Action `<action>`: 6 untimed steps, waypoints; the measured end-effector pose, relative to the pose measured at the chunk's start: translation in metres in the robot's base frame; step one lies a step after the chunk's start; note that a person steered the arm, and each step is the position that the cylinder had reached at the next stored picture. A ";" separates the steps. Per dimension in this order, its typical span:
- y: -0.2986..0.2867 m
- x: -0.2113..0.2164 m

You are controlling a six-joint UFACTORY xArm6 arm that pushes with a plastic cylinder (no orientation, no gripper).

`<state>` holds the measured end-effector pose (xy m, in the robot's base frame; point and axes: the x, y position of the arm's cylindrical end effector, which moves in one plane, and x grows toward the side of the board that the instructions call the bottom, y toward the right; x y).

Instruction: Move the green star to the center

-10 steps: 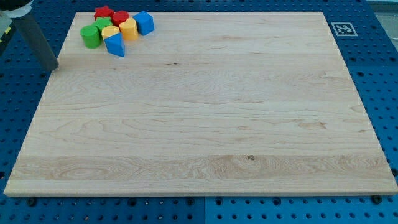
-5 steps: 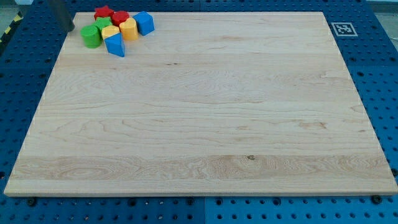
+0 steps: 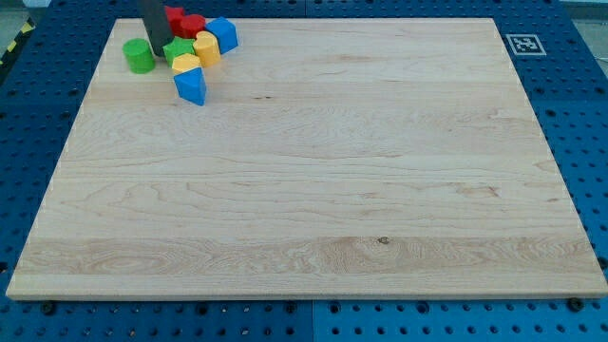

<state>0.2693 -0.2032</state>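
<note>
Moved: my tip (image 3: 161,45) into cluster | green star (image 3: 179,49) beside | board (image 3: 332,171) centre open

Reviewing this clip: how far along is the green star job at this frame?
Done: my tip has reached the block cluster at the view's top left, sitting between the green cylinder and the green star. In hand: contact with the star's left side, nudging it among the yellow block and blue block. Left: nearly everything; the star is far from the centre of the board.
</note>
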 end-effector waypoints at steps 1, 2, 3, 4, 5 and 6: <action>0.013 0.010; 0.029 0.025; 0.051 0.038; 0.081 0.051; 0.118 0.079; 0.164 0.108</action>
